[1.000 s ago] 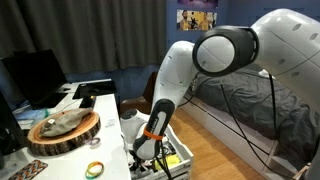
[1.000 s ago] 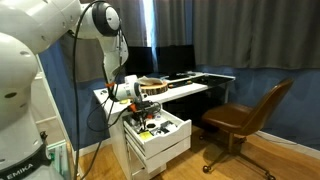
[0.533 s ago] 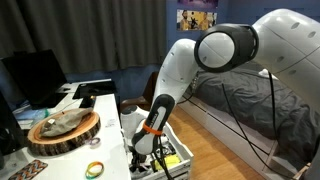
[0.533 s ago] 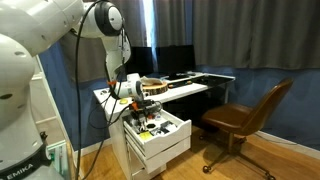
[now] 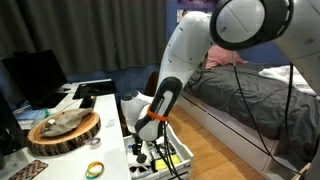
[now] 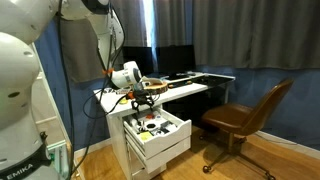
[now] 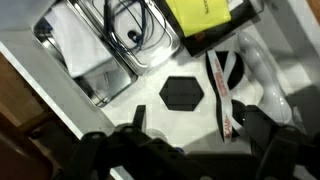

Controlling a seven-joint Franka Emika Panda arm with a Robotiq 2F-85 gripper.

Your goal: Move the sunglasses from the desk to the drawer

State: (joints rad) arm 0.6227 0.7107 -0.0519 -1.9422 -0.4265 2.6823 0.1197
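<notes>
The sunglasses (image 7: 228, 80), with dark lenses and a white arm bearing red lettering, lie on the white floor of the open drawer (image 7: 60, 95). In the wrist view my gripper (image 7: 195, 130) hangs above them, open, one dark finger on each side and nothing between. In both exterior views the gripper (image 5: 141, 150) (image 6: 140, 99) hovers a little above the pulled-out drawer (image 5: 178, 160) (image 6: 170, 137), beside the white desk (image 5: 105, 105) (image 6: 190, 88).
The drawer also holds a metal tray (image 7: 100, 40), a black hexagon (image 7: 181, 93) and a yellow pad (image 7: 200, 15). On the desk sit a wooden slab (image 5: 65, 130), a yellow tape ring (image 5: 95, 168) and a monitor (image 5: 35, 75). Brown chair (image 6: 245, 115) and bed (image 5: 250, 95) stand nearby.
The gripper has opened and risen out of the drawer, leaving the sunglasses lying inside. The arm's upper links have swung upward.
</notes>
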